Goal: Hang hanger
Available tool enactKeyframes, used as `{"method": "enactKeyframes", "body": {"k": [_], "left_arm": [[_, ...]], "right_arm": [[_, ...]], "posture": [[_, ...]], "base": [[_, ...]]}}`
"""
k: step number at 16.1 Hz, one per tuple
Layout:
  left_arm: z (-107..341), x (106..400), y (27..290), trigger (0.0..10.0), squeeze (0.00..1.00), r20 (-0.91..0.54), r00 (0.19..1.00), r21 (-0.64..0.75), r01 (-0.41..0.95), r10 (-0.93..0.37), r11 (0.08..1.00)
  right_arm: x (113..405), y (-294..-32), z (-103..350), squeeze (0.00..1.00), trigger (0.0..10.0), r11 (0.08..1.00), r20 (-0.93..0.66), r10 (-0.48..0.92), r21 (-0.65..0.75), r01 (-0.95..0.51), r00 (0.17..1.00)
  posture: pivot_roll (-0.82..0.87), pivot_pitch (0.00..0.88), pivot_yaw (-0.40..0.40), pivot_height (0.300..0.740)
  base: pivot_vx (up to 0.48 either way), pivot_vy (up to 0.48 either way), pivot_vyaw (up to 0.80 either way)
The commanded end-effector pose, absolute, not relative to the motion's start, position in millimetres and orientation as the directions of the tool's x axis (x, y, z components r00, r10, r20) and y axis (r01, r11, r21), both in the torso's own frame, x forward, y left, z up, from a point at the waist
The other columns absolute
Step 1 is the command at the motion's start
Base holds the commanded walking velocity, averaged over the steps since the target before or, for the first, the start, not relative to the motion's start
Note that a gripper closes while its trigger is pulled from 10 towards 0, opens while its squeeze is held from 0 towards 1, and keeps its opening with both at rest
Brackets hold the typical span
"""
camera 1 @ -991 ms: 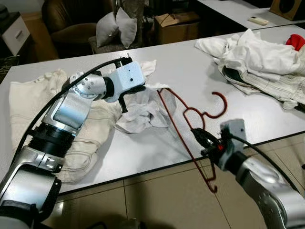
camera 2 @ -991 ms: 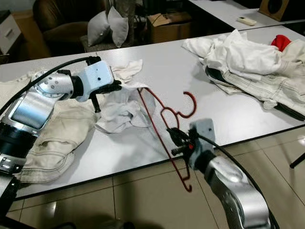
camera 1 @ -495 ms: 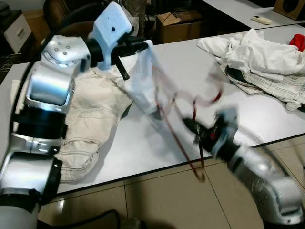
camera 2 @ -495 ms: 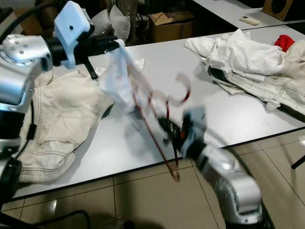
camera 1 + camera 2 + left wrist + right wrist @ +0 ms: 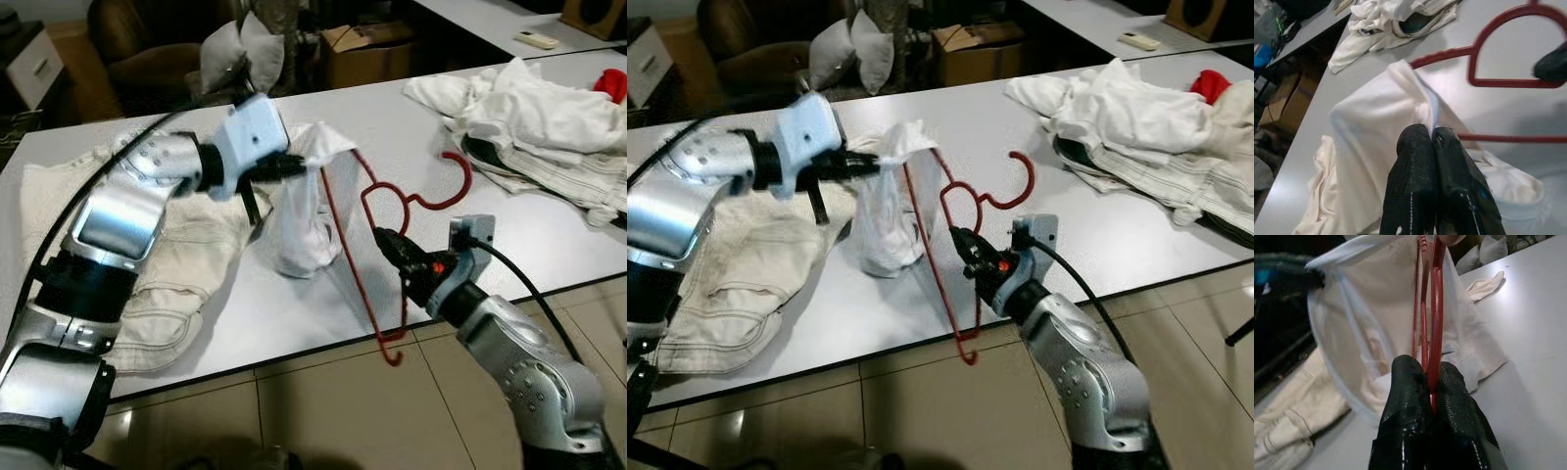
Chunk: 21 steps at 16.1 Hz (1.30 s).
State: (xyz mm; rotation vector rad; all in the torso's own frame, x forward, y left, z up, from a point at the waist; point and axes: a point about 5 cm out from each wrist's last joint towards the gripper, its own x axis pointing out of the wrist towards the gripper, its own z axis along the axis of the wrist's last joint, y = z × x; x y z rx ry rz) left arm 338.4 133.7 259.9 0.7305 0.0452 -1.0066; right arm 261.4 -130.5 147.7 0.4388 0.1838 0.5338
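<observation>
A red wire hanger [image 5: 338, 225] stands nearly upright over the white table [image 5: 549, 245], its hook [image 5: 453, 186] pointing right. My right gripper [image 5: 387, 245] is shut on its lower shoulder near the table's front edge, as the right wrist view shows [image 5: 1427, 367]. A white garment [image 5: 304, 225] hangs beside the hanger's left shoulder, its lower end resting on the table. My left gripper [image 5: 294, 166] is shut on the garment's top edge, with the fingertips [image 5: 1418, 134] pinching the cloth [image 5: 1371, 127] next to the red wire [image 5: 1488, 81].
Beige trousers [image 5: 186, 264] lie spread on the table's left part. A heap of white clothes [image 5: 539, 117] with a red item covers the right end. Beyond the table stand a cardboard box [image 5: 367, 49], pillows [image 5: 240, 54] and a dark armchair. Tiled floor lies below the front edge.
Garment and hanger were already held a second ago; both are still held now. The left gripper has since come down from its highest point, and the hanger stands more upright.
</observation>
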Motion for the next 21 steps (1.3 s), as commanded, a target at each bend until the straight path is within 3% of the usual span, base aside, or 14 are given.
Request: {"method": "enactKeyframes", "body": {"k": [1, 3, 5, 6, 7, 8, 12, 13, 15, 18, 21], "left_arm": [[262, 327, 128, 0.6, 0.00, -0.383, 0.490, 0.531, 0.810, -0.783, 0.247], [257, 321, 124, 0.6, 0.00, -0.405, 0.445, 0.515, 0.833, -0.799, 0.203], [253, 316, 122, 0.0, 0.00, -0.420, 0.406, 0.491, 0.854, -0.812, 0.173], [246, 306, 119, 0.0, 0.00, -0.451, 0.332, 0.436, 0.892, -0.828, 0.120], [242, 302, 118, 0.0, 0.00, -0.464, 0.301, 0.416, 0.905, -0.833, 0.095], [236, 299, 118, 0.0, 0.00, -0.474, 0.292, 0.396, 0.913, -0.831, 0.095], [216, 294, 125, 0.0, 0.00, -0.528, 0.308, 0.367, 0.923, -0.791, 0.115], [209, 287, 124, 0.0, 0.00, -0.529, 0.280, 0.326, 0.939, -0.801, 0.112], [202, 279, 119, 0.0, 0.00, -0.531, 0.242, 0.288, 0.953, -0.812, 0.095], [192, 275, 118, 0.0, 0.00, -0.525, 0.249, 0.266, 0.956, -0.814, 0.121], [211, 272, 95, 0.0, 0.00, -0.335, 0.219, 0.190, 0.968, -0.916, 0.162]], "right_arm": [[268, -136, 143, 0.00, 10.0, 0.754, -0.067, 0.473, 0.547, -0.364, 0.879], [271, -132, 139, 0.00, 10.0, 0.700, -0.055, 0.468, 0.632, -0.331, 0.882], [275, -128, 142, 0.00, 10.0, 0.620, -0.011, 0.463, 0.719, -0.314, 0.887], [281, -126, 145, 0.00, 10.0, 0.516, 0.036, 0.433, 0.810, -0.280, 0.901], [284, -126, 146, 0.00, 10.0, 0.477, 0.048, 0.418, 0.838, -0.264, 0.907], [289, -124, 148, 0.00, 10.0, 0.415, 0.072, 0.402, 0.875, -0.251, 0.913], [300, -124, 156, 0.00, 10.0, 0.308, 0.119, 0.330, 0.924, -0.226, 0.937], [306, -123, 160, 0.00, 10.0, 0.275, 0.127, 0.300, 0.938, -0.213, 0.946], [311, -120, 162, 0.00, 10.0, 0.244, 0.128, 0.280, 0.949, -0.200, 0.952], [319, -120, 163, 0.00, 10.0, 0.243, 0.101, 0.222, 0.958, -0.155, 0.970], [323, -115, 156, 0.00, 10.0, 0.277, 0.038, 0.208, 0.956, -0.096, 0.977]], "posture": [[0.00, 0.000, 0.090, 0.740], [0.00, 0.000, 0.089, 0.740], [0.00, 0.000, 0.088, 0.740], [0.00, 0.000, 0.091, 0.740], [0.00, 0.000, 0.091, 0.740], [0.00, 0.000, 0.091, 0.740], [0.01, 0.000, 0.085, 0.740], [0.01, 0.000, 0.084, 0.740], [0.01, 0.000, 0.084, 0.740], [0.01, 0.000, 0.085, 0.740], [0.01, 0.000, 0.083, 0.740]], "base": [[0.000, 0.000, 0.00], [0.000, 0.000, 0.00], [0.000, 0.000, 0.00], [0.000, 0.000, 0.00], [0.000, 0.000, 0.00], [0.000, 0.000, 0.00], [0.000, 0.000, 0.00], [0.000, 0.000, 0.00], [0.000, 0.000, 0.00], [0.000, 0.000, 0.00], [0.000, 0.000, 0.00]]}}
